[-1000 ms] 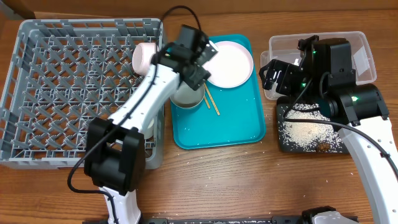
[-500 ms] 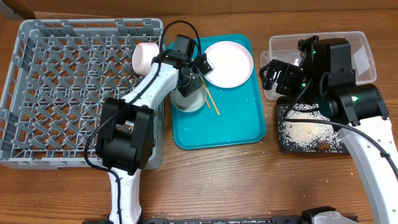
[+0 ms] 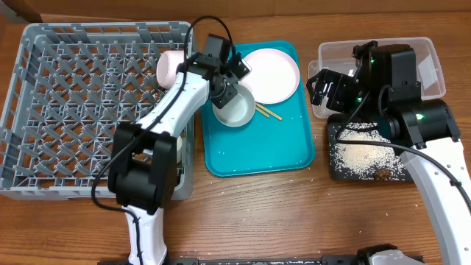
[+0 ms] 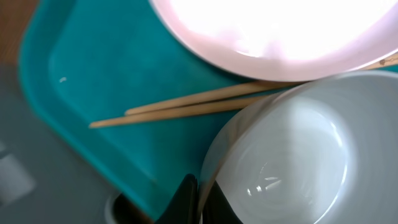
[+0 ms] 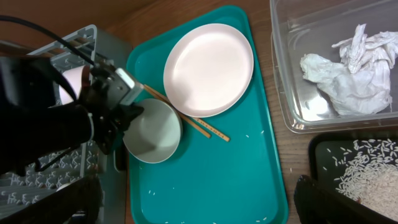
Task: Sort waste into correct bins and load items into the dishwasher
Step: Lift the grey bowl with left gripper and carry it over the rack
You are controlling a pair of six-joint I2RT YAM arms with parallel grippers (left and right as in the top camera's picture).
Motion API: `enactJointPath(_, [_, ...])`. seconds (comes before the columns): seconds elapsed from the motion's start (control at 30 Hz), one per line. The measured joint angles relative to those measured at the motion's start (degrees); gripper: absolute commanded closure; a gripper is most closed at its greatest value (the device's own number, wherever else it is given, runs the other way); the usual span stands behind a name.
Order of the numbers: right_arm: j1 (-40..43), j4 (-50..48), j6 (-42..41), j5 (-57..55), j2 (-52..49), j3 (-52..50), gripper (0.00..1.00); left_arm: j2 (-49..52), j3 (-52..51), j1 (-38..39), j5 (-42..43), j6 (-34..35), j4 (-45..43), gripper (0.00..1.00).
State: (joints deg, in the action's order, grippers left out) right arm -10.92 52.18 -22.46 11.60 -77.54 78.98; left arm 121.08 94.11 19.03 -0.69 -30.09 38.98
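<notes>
The left end effector (image 4: pixel 198 202) is clenched on the rim of a white bowl (image 3: pixel 236 111) over the teal tray (image 3: pixel 272 151), beside the plate (image 3: pixel 271 73) and chopsticks (image 3: pixel 268 113). The right end effector (image 3: pixel 321 90) hangs released (fingers wide apart) at the edge of the clear tub (image 3: pixel 430 51).

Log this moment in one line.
left pincer: shut on bowl, over teal tray | right pincer: open, beside clear tub | plate, chopsticks: on tray
</notes>
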Motion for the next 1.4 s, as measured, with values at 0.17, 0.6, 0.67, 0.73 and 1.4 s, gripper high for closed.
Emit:
enactJointPath(0.17, [0.00,-0.22,0.00,-0.02,0.00,0.00,0.00,-6.49,0.00,-0.39,-4.33,8.04,1.88,0.96])
enactJointPath(0.6, [0.00,-3.08,0.00,0.00,0.00,0.00,0.00,-31.28,0.90,-3.37,-46.25,31.61,13.88,0.96])
enactJointPath(0.67, [0.00,-3.15,0.04,0.02,0.00,0.00,0.00,-30.36,0.72,-3.39,-53.11,34.23,16.55,0.96])
enactJointPath(0.73, [0.00,-3.15,0.00,0.00,0.00,0.00,0.00,-28.81,-0.04,-3.37,-58.25,36.61,18.34,0.96])
enactJointPath(1.4, [0.00,-4.07,0.02,-0.61,0.00,0.00,0.00,-15.78,-16.81,-1.11,-81.70,49.88,7.23,0.96])
